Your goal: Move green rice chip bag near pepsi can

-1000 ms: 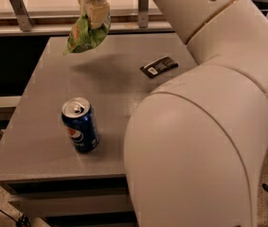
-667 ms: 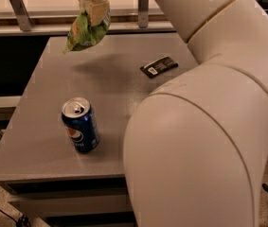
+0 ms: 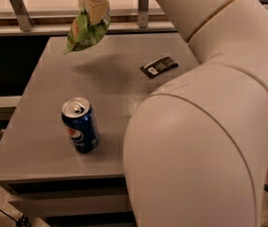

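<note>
Arm (image 3: 204, 126), large and cream-coloured, fills the right side and reaches to the top edge. Table (image 3: 39, 145), grey, carries two things. Bag (image 3: 87, 31), light green and crinkly, hangs in the air above the table's far left part, well apart from the can. It looks light, soft and easily crushed, so a pinch at its top end seems the safest hold. Its contents are hidden. Can (image 3: 80, 125), blue, stands upright near the front left; whether it is opened cannot be told. Packet (image 3: 159, 66), black and flat, lies far right. Gripper (image 3: 94, 6), at the top, is clamped on the bag's upper end.
</note>
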{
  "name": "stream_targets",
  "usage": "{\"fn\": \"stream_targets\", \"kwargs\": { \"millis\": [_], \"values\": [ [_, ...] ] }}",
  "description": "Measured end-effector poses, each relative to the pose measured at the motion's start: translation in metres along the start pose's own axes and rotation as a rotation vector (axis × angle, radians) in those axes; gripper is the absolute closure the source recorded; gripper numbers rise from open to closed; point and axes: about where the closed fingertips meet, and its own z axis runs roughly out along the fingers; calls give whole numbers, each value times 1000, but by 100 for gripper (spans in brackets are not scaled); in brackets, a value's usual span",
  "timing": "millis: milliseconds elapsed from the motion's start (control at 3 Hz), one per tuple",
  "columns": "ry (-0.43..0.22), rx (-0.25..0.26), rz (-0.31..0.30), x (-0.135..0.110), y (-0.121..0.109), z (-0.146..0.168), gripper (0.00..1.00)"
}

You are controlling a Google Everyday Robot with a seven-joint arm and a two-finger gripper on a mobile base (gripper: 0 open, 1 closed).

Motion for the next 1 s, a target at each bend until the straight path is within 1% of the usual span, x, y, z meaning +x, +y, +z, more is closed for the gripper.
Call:
{"fn": "stream_targets", "kwargs": {
  "millis": [333,667,1000],
  "values": [
    [9,0,13,-2,5,-4,100],
    [24,-2,47,-7,16,-12,100],
    [47,-8,91,-18,31,-20,100]
  ]
}}
